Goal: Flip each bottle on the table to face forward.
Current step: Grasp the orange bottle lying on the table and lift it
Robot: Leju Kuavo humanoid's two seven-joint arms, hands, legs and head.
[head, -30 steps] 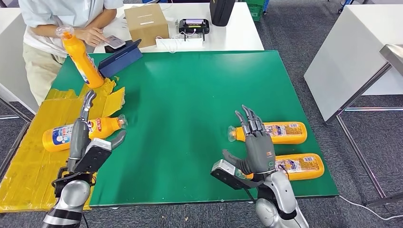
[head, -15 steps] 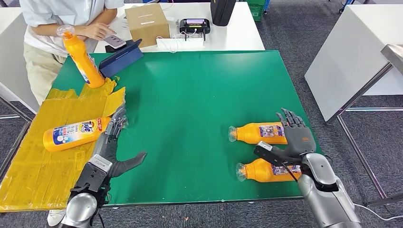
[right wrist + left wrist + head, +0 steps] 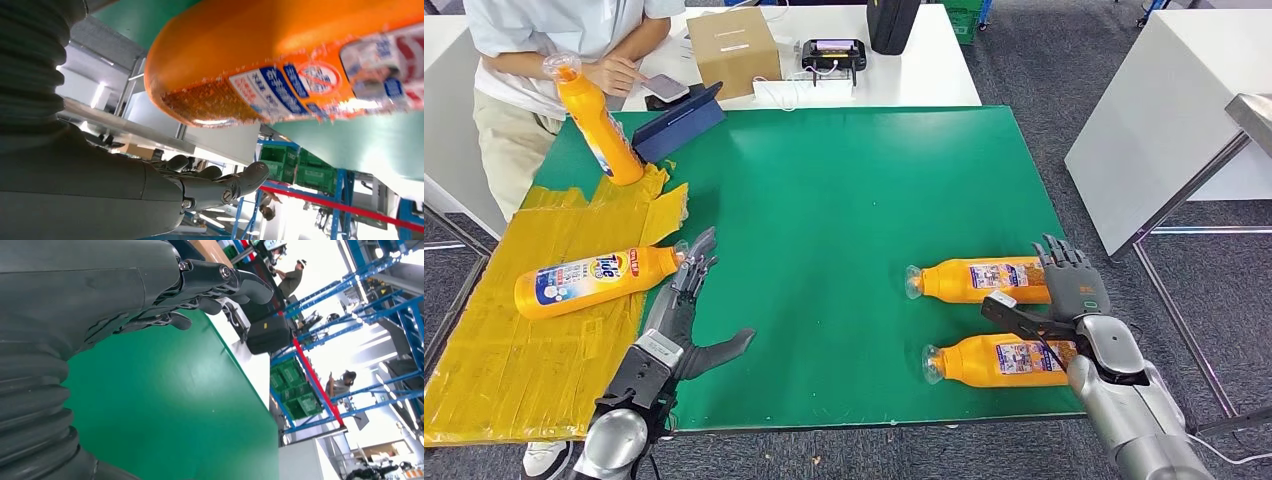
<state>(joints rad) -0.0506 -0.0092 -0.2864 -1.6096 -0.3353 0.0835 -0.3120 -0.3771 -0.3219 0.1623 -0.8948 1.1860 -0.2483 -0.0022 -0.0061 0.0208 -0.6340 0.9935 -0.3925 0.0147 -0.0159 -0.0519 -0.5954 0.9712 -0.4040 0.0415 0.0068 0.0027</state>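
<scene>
Two orange bottles lie on their sides at the right of the green table [image 3: 844,190], caps to the left: a farther one [image 3: 979,280] and a nearer one [image 3: 999,360], back labels up. My right hand [image 3: 1064,290] hovers open at their bottom ends, fingers spread, thumb between the two. The right wrist view has a bottle's orange base [image 3: 280,65] close by the hand [image 3: 150,190]. A third bottle [image 3: 594,280] lies on the yellow sheet [image 3: 494,360], front label up. My left hand [image 3: 679,310] is open beside its cap, holding nothing. A fourth bottle [image 3: 599,120] stands upright at the far left.
A person [image 3: 554,40] stands at the far left corner handling a phone [image 3: 664,88]. A blue tablet [image 3: 674,125], a cardboard box [image 3: 729,50], a small device [image 3: 832,55] and a black case [image 3: 889,22] lie behind. A white table [image 3: 1164,110] stands to the right.
My right hand swung right, from over the bottles' necks to their bottom ends. My left hand moved right, off the left bottle, to above the green surface.
</scene>
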